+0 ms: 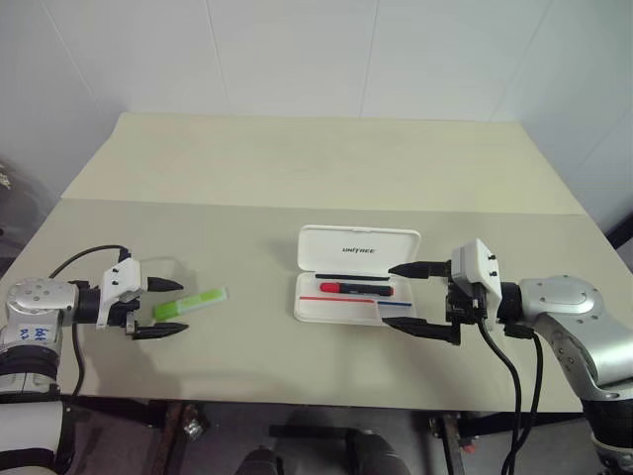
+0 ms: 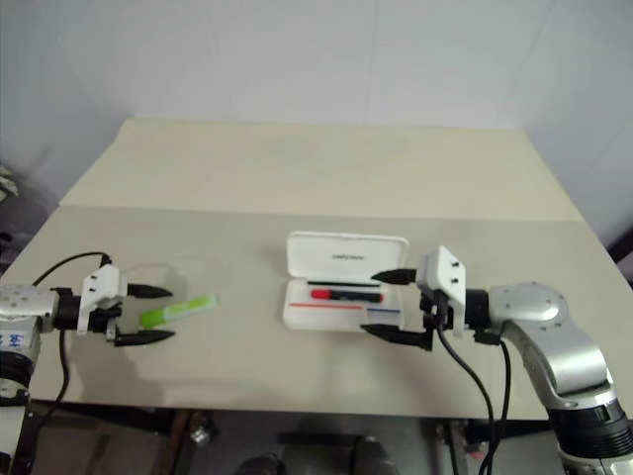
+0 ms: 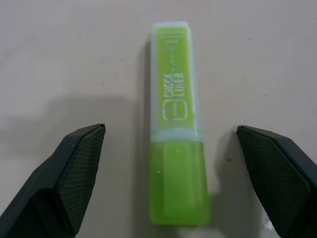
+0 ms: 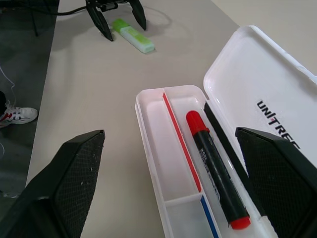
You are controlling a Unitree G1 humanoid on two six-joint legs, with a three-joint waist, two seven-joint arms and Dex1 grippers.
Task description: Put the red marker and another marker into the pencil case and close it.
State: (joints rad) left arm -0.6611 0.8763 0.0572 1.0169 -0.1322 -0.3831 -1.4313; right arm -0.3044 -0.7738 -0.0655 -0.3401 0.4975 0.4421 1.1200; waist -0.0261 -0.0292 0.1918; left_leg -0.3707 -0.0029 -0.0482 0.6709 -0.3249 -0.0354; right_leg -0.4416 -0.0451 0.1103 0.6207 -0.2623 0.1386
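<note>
Left hand (image 1: 158,308), fingers spread wide, brackets the near-left end of the light-green highlighter (image 1: 190,304) lying on the table (image 1: 297,168) without touching it. Right hand (image 1: 413,298), also spread and empty, hovers at the right end of the open pencil case (image 1: 351,277), where the red marker (image 1: 355,289) lies inside.

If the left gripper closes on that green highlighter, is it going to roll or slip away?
The green highlighter looks flat-sided, so it probably won't roll. Its glossy plastic could slip a little. It lies lengthwise between the open left gripper, so the fingers would likely meet its long sides squarely.
</note>
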